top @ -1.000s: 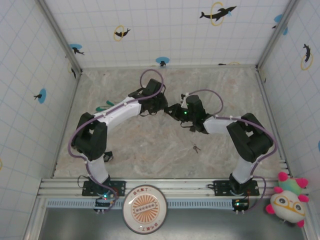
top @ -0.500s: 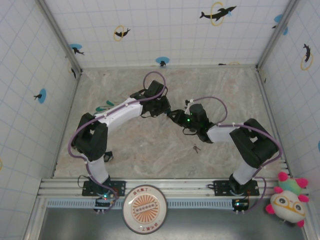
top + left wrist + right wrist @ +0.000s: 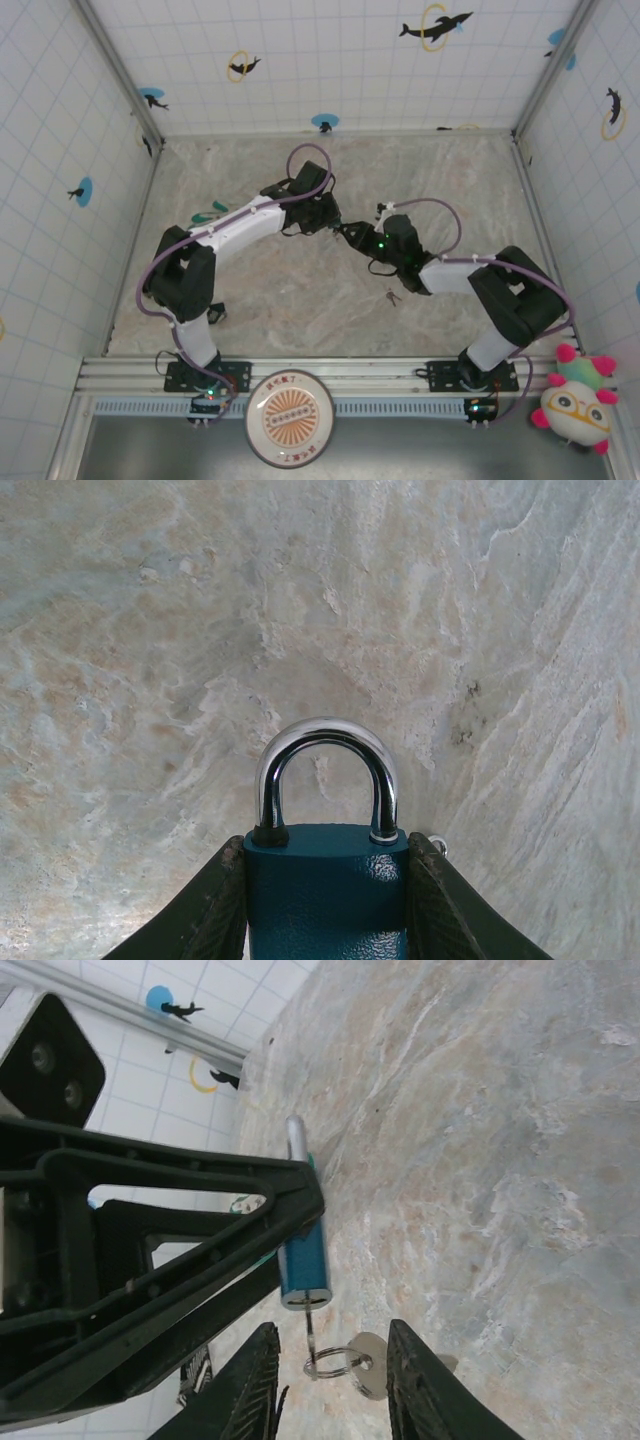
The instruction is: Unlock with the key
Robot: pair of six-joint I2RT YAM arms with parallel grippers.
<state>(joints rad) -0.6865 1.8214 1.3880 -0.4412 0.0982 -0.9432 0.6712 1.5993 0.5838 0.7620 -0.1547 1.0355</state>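
The left gripper [image 3: 325, 852] pinches the teal padlock [image 3: 326, 905] at bottom centre — the right gripper [image 3: 331, 1332] has its fingers [image 3: 250, 1380] spread around the inserted key [image 3: 310, 1332], seemingly not touching it.

You look down on a marble-patterned tabletop [image 3: 300, 300], beige veined with grey, across the middle of the top view. White tiled walls [image 3: 330, 60] with a thin blue grid close it in at the top, left and right. Dolphin decals [image 3: 436, 25] in yellow rings and on blue discs [image 3: 84, 191] dot the walls. Aluminium posts [image 3: 117, 65] stand in both upper corners. A slotted aluminium rail [image 3: 330, 372] runs along the bottom. Below it sits a round patterned plate [image 3: 290, 417], with a plush toy [image 3: 572, 400] at lower right. The light is even and the shadows are soft.
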